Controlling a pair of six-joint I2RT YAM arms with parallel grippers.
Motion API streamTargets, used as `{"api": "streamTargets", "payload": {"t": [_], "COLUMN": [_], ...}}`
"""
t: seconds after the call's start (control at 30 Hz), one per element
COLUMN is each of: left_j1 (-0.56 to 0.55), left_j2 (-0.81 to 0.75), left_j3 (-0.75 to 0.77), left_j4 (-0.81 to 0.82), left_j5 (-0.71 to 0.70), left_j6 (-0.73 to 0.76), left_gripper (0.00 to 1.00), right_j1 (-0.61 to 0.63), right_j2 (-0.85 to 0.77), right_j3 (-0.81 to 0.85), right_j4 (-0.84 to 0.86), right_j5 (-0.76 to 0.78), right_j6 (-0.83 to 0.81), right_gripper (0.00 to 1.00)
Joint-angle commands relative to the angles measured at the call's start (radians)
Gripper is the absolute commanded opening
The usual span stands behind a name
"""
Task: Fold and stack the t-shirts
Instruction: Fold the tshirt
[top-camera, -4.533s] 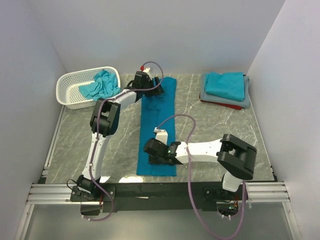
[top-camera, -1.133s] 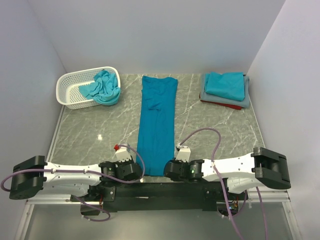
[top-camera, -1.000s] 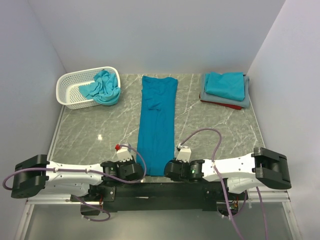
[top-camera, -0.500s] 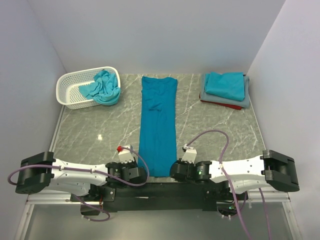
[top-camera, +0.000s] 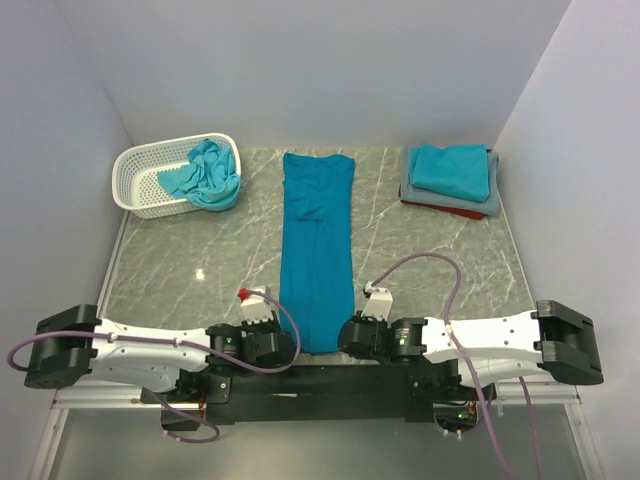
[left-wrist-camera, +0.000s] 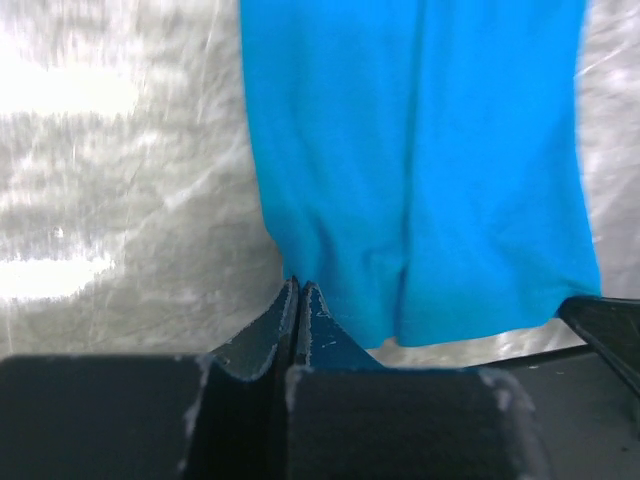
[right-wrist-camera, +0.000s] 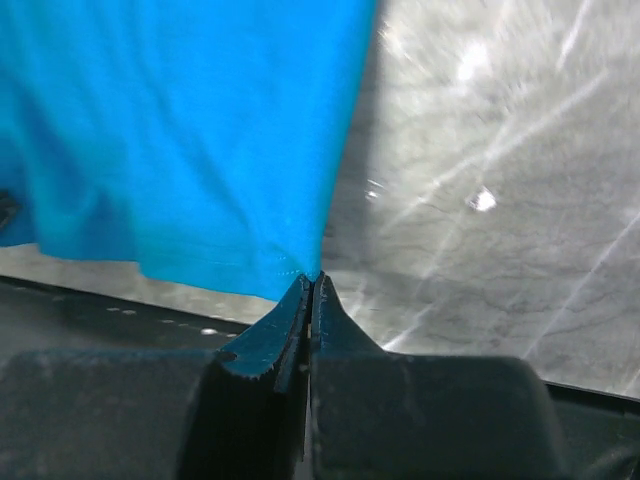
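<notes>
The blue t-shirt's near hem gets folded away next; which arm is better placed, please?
Neither alone: the left gripper pinches the near-left corner of the blue t-shirt, the right gripper its near-right corner, so lifting together looks best.

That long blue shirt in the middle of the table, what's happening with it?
Two robot arms are folding shirts. A long teal shirt lies flat on the table, narrowed into a strip. The left hand and right hand are each shut at one of its near corners, apparently pinching the hem. A white basket at the far left holds a crumpled turquoise shirt; a stack of folded shirts sits far right.
</notes>
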Motion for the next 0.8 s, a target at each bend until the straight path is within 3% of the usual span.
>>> {"api": "streamTargets", "payload": {"t": [0.0,0.4,0.77], "left_j1": [0.021,0.294,0.628], "left_j2": [-0.054,-0.14,0.077], "left_j3": [0.039,-0.033,-0.008], "left_j4": [0.015,0.356,0.71], "left_j5": [-0.07,0.072,0.279], "left_j6": [0.06,0.439,0.685], "left_gripper": [0.0,0.0,0.0], "right_j1": [-0.015,-0.266,-0.49], "right_j2": [-0.038,-0.008,0.196], "right_j3": [0.075,0.165,0.299], "right_j4": [-0.06,0.082,0.21], "right_j5": [0.093,0.053,-0.045], "right_j6": [-0.04,-0.316,-0.52], "right_gripper": [0.0,0.0,0.0]}}
